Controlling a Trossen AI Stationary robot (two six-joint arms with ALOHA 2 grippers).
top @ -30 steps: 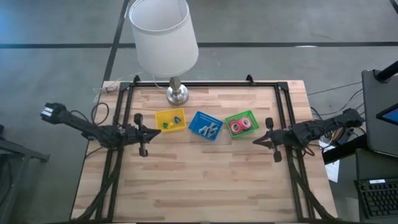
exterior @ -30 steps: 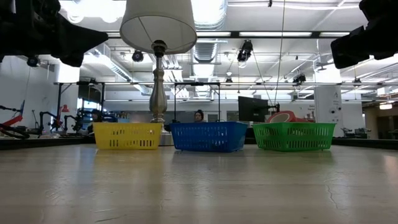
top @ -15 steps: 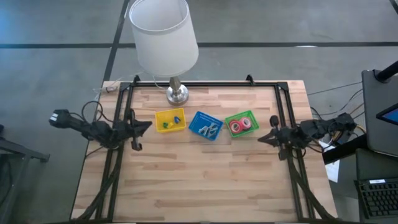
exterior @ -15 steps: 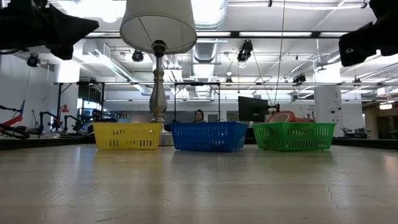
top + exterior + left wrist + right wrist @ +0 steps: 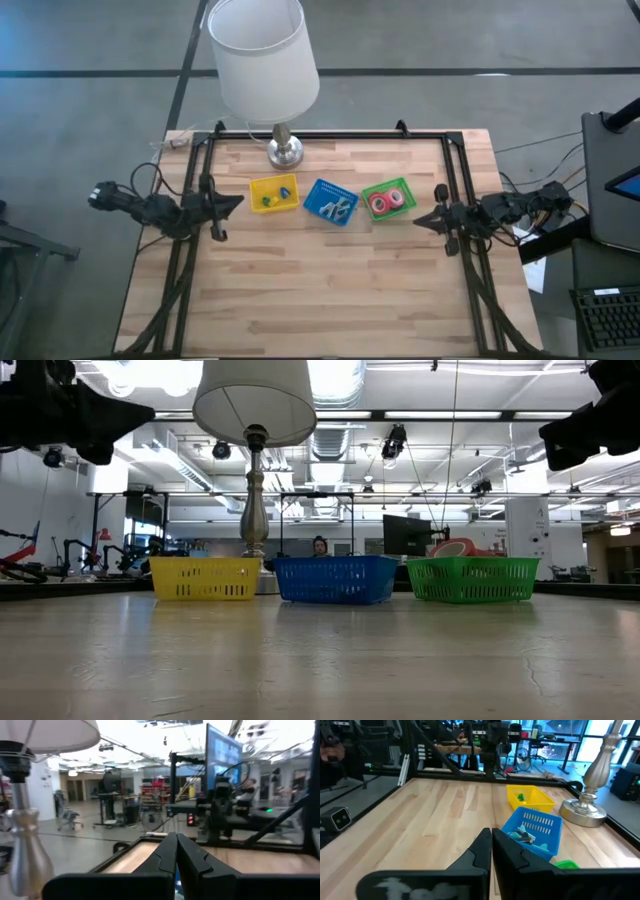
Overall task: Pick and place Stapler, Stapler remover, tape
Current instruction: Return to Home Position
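Folding both arms home is the step in hand, and the left gripper [image 5: 233, 203] looks ready for it: its fingers are pressed together on nothing, above the left edge of the table [image 5: 330, 290] near the yellow bin [image 5: 255, 184]. The right gripper [image 5: 422, 221] is likewise closed and empty, near the right edge beside the green bin [image 5: 367, 189]. The tape [image 5: 381, 205] lies inside that green bin, its red rolls showing over the rim in the low view. To finish cleanly, I judge each arm should draw outward on its own side, staying high and keeping its fingers together, so nothing clips a bin wall or the lamp [image 5: 262, 60] behind the yellow bin. Against a second ago, both grippers have pulled back from the bins toward the table's sides, the left one more, while the three bins and the tape have not shifted
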